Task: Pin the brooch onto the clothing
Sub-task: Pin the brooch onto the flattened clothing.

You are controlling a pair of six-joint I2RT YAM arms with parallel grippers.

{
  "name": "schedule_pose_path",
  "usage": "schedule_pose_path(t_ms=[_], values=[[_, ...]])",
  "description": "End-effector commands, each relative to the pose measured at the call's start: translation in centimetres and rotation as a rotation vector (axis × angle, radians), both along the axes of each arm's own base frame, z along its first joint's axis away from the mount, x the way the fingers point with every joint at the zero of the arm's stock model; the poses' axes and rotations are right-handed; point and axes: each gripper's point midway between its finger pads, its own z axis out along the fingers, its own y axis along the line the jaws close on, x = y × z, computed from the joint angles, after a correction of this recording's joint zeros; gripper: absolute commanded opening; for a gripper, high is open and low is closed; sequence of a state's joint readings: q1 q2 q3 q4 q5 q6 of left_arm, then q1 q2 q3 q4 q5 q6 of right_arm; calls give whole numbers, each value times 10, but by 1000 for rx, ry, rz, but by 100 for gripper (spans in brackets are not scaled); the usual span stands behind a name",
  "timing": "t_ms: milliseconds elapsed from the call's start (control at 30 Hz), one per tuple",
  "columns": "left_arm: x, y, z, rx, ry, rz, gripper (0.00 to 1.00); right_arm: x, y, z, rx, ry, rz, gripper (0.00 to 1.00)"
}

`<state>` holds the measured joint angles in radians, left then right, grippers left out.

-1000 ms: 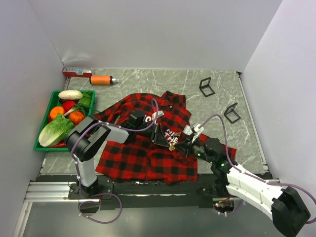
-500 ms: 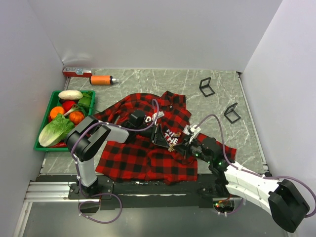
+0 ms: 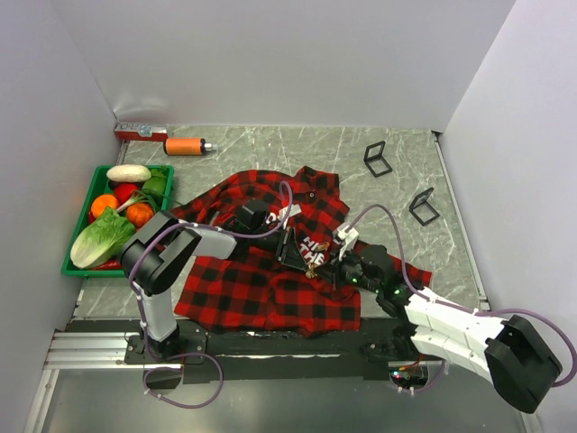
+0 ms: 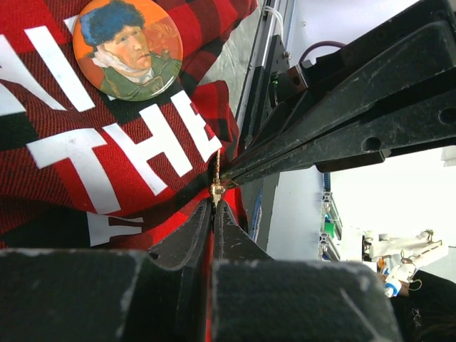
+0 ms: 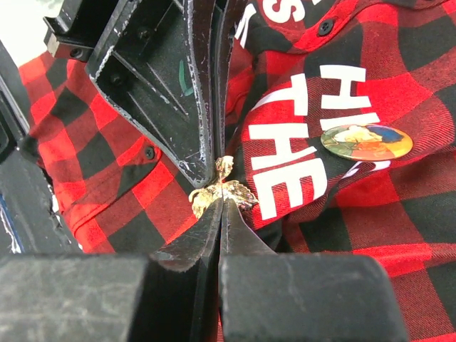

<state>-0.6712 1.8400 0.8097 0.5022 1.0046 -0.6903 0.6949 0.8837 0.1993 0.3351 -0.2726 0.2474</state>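
Two grips now meet on the gold brooch (image 5: 221, 191): right gripper (image 5: 222, 205) has just clenched onto its body, left gripper (image 4: 216, 205) pinches the pin end, plaid shirt (image 5: 313, 235) directly under both tips, so pinning can likely begin.

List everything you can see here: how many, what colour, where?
shirt: one, red-and-black plaid, white lettering, spread mid-table
badge: one, round, orange portrait, on the shirt's chest
brooch: one, gold, pinched between both grippers over the shirt
crate: one, green, table's left side
produce: several, green, orange, red, white, in the crate
cylinder: one, orange, far left
box: one, red, far-left corner
stands: two, black, far right
table: one, grey-green marbled, beneath everything
left gripper: one, black, shut on the brooch
right gripper: one, black, shut on the brooch
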Motion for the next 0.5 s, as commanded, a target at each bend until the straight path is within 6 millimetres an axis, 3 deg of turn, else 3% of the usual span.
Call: schedule_pose_path(t_ms=[0, 467], values=[[7, -11, 33, -73, -113, -18, 1, 4, 14, 23, 17, -49, 48, 0], [0, -16, 40, -92, -137, -41, 1, 5, 22, 16, -18, 18, 58, 0]])
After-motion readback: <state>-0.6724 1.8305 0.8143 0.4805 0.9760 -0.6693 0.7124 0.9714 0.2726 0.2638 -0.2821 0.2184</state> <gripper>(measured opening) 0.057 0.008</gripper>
